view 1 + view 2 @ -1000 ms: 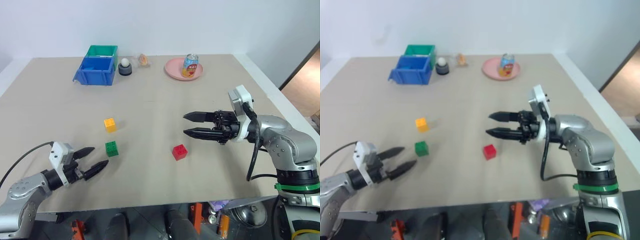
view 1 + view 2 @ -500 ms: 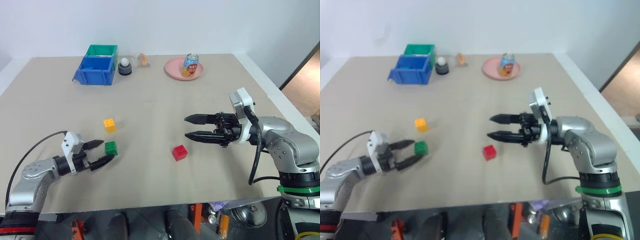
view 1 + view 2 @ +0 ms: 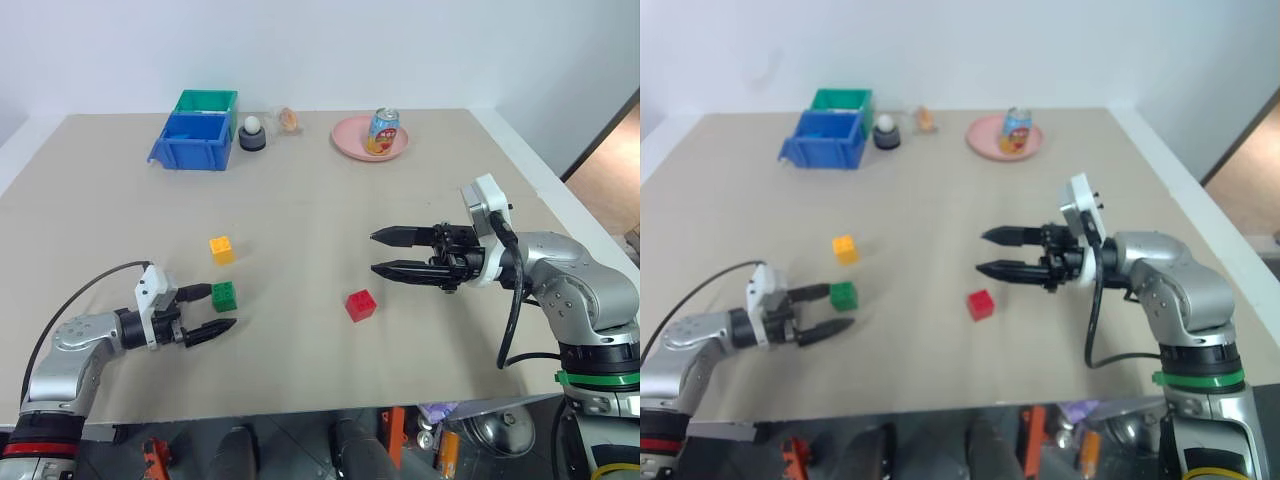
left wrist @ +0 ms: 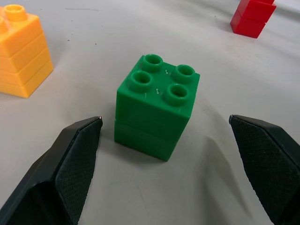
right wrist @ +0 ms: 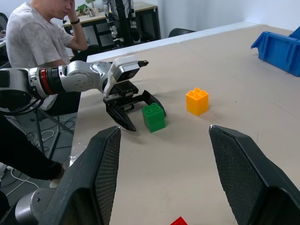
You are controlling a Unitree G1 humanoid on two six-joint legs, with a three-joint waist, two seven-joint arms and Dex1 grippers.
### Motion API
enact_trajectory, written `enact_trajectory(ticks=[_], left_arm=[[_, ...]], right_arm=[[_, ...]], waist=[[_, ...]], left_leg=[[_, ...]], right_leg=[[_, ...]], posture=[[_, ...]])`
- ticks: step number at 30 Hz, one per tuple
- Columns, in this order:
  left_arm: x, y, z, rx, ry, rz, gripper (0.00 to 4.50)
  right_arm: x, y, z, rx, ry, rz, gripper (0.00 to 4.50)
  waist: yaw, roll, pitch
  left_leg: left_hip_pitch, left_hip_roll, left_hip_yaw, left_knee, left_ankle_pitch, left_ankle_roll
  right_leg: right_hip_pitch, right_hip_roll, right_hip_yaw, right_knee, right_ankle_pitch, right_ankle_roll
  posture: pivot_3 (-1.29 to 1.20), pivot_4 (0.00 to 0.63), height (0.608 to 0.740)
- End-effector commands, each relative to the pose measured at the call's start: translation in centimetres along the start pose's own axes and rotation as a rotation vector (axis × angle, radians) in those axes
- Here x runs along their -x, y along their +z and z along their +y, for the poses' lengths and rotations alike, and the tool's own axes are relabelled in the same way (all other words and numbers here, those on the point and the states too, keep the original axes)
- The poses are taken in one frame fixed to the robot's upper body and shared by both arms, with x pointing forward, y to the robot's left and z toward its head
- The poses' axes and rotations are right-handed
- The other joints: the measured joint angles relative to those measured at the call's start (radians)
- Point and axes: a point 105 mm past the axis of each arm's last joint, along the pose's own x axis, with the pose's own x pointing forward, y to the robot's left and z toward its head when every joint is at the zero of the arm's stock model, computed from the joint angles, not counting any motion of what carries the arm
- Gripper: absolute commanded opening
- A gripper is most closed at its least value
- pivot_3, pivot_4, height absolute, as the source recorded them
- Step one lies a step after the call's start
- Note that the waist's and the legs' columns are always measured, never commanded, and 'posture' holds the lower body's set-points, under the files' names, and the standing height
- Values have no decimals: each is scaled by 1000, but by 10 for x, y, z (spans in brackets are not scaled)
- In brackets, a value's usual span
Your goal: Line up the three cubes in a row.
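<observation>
The green cube (image 3: 224, 295) stands on the table with the yellow cube (image 3: 221, 249) just behind it. The red cube (image 3: 360, 304) lies apart to the right. My left gripper (image 3: 220, 308) is low at the table and open. Its fingers (image 4: 77, 154) flank the green cube (image 4: 157, 105), which sits in the gap near the tips, touching neither. My right gripper (image 3: 374, 253) hovers open and empty, pointing left, above and to the right of the red cube.
At the table's far side stand a blue bin (image 3: 190, 140), a green bin (image 3: 205, 101), a small dark holder with a white ball (image 3: 252, 133) and a pink plate (image 3: 350, 137) bearing a can (image 3: 382, 131). A person (image 5: 42, 37) sits beyond the table's left side.
My left gripper has slid right and forward until its open fingers flank the green cube. The right arm and the cubes have stayed put.
</observation>
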Motion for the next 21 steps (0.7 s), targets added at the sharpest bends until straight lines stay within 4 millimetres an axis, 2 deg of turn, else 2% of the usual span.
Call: enact_trajectory(ticks=[1, 3, 4, 7, 13, 21], left_arm=[[-6, -1, 0, -3, -6, 1, 4500], [-8, -1, -2, 6, -24, 1, 4500], [-8, -3, -3, 4, -29, 8, 4247], [-8, -4, -4, 13, -37, 5, 3390], [-10, -4, 0, -29, -7, 22, 1354], [-12, 26, -7, -100, -67, -74, 1354]], right_arm=[[0, 9, 1, 47, 8, -7, 3084], [0, 9, 1, 47, 7, -5, 3084], [0, 8, 1, 48, 4, -2, 3179], [0, 7, 1, 49, 2, 2, 3189], [-1, 8, -1, 52, 0, 0, 3189], [-4, 10, -4, 63, 10, 3, 3189]], waist=[[2, 0, 0], [2, 0, 0], [2, 0, 0], [2, 0, 0], [2, 0, 0], [2, 0, 0]], left_leg=[[0, 0, 0, 0, 0, 0], [0, 0, 0, 1, 0, 0], [0, 0, 0, 1, 0, 0], [0, 0, 0, 1, 0, 0], [0, 0, 0, 0, 0, 0], [0, 0, 0, 1, 0, 0]], right_leg=[[0, 0, 0, 0, 0, 0], [1, 0, 0, 0, 0, 0], [1, 0, 0, 0, 0, 0], [1, 0, 0, 0, 0, 0], [0, 0, 0, 0, 0, 1], [1, 0, 0, 0, 0, 1]], posture=[[0, 150, 740], [0, 150, 740], [0, 150, 740], [0, 150, 740], [0, 150, 740], [0, 150, 740]])
